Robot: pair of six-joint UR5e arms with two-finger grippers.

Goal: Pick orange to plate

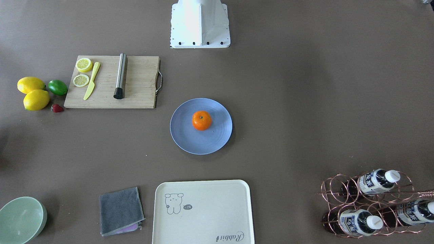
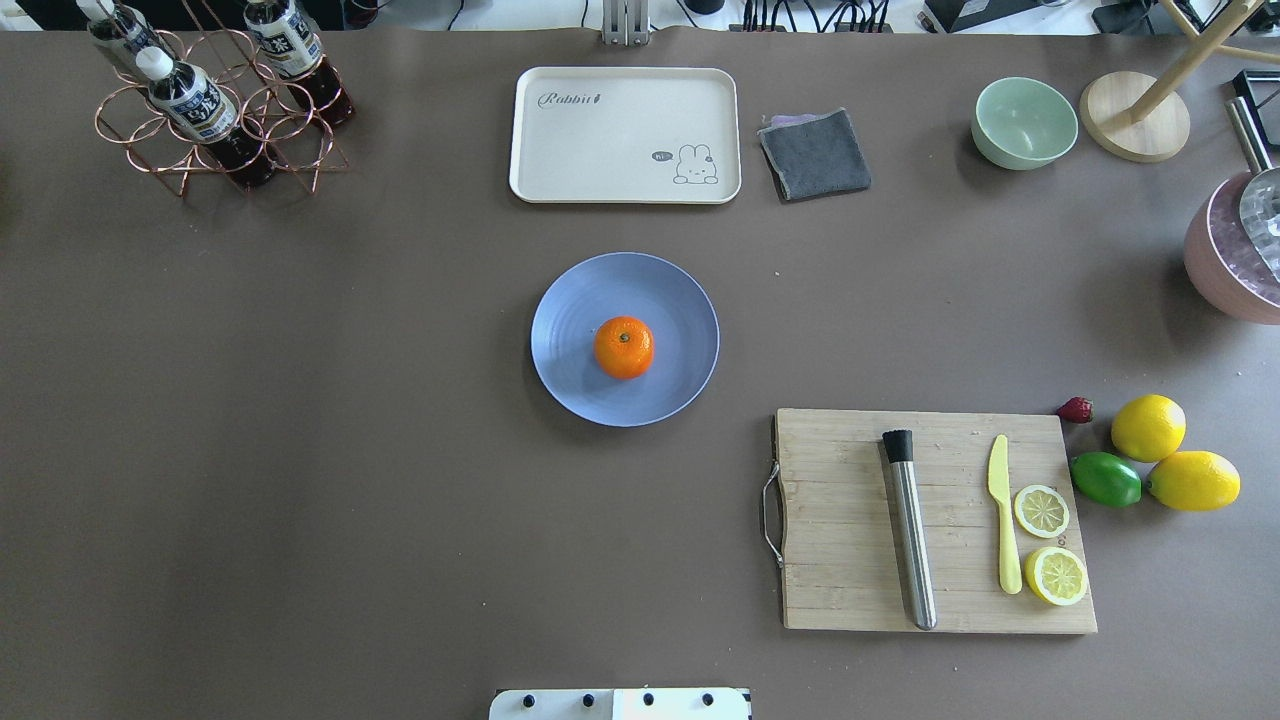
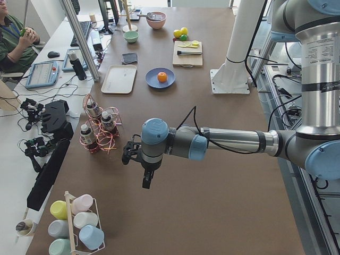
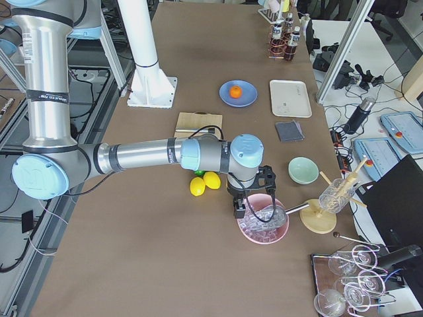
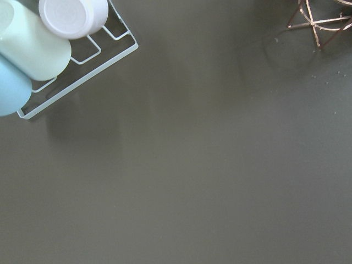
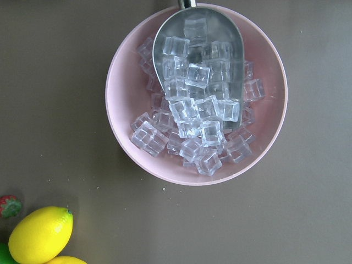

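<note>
The orange (image 2: 624,347) rests near the middle of the blue plate (image 2: 570,300) at the table's centre, stem dot up; the front-facing view shows the same orange (image 1: 201,120) on the plate (image 1: 190,139). No gripper is near it. My left gripper (image 3: 146,181) shows only in the exterior left view, hanging over bare table near the bottle rack, far from the plate; it is open. My right gripper (image 4: 239,210) shows only in the exterior right view, above a pink bowl of ice cubes (image 6: 195,93); it is open too.
A cutting board (image 2: 850,560) carries a steel muddler (image 2: 910,530), a yellow knife and lemon slices. Lemons (image 2: 1148,427), a lime (image 2: 1105,479) and a strawberry lie beside it. A cream tray (image 2: 625,135), grey cloth (image 2: 815,153), green bowl (image 2: 1024,122) and copper bottle rack (image 2: 215,110) line the far side.
</note>
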